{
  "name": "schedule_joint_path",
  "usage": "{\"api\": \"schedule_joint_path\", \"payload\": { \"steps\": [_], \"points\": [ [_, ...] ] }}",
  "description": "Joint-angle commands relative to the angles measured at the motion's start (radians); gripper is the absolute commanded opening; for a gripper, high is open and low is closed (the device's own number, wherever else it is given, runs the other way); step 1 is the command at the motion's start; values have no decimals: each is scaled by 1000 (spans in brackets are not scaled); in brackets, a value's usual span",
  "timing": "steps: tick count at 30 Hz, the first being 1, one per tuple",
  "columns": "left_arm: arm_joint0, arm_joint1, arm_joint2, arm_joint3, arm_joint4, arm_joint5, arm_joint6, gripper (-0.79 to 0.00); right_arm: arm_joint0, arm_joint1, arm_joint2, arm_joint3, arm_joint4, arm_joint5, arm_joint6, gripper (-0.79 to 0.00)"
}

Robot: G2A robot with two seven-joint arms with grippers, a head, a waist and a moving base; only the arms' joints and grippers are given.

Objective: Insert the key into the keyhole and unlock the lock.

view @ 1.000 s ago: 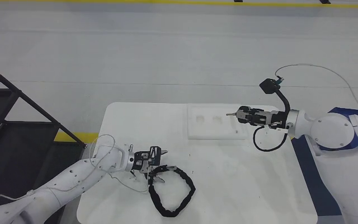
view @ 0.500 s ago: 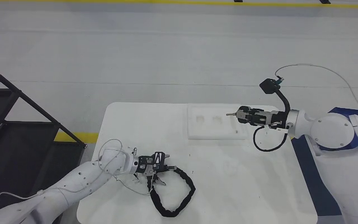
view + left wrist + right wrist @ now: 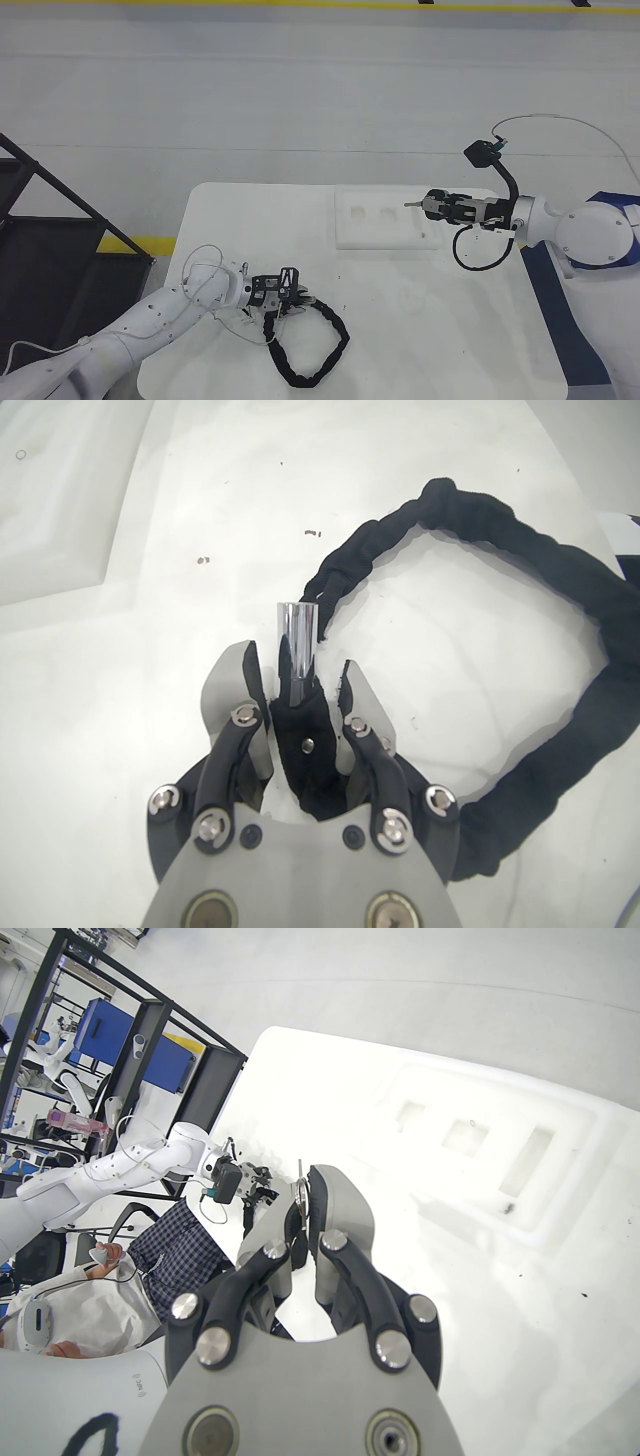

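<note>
While the lock is lying on the table at the near left, its black fabric-sleeved chain is curling round in a loop and both ends are coming together at the lock body. Right there, the left end effector is sitting low over that body. From the left wrist view, the left end effector is standing open, its fingers straddling the black body of the lock on both sides. Daylight is showing between the pads and the chrome cylinder. That cylinder is sticking straight out past the fingertips, just beside the chain's frayed end.

Over on the far right, the right end effector is hanging over the right end of the white foam tray, and it is pinching the key tight. Its blade is pointing out toward the robot's left. In the right wrist view, the right end effector is clamping the key between its pads, with the thin tip poking beyond them.

Key and lock are sitting well apart, with the tray and a stretch of table lying between them.
</note>
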Motion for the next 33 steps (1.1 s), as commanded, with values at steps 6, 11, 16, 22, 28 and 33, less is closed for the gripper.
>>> {"api": "schedule_joint_path", "payload": {
  "steps": [6, 11, 16, 22, 28, 33],
  "points": [
    [-2, -19, -8, 10, 0, -5, -9, -785, 0, 0, 0, 0, 0, 0, 0, -785],
    [6, -12, -42, -9, -9, -6, 55, -785, 0, 0, 0, 0, 0, 0, 0, -785],
    [28, 12, -98, -52, -29, -34, 143, -785, 0, 0, 0, 0, 0, 0, 0, -785],
    [69, 41, -173, -125, -102, -91, 237, -785, 0, 0, 0, 0, 0, 0, 0, -785],
    [88, 55, -236, -196, -149, -126, 297, -785, -12, -1, -16, -19, 17, -17, 8, -785],
    [78, 52, -274, -257, -181, -118, 289, -785, -7, 3, -22, -95, 46, -11, 64, -785]
  ]
}}
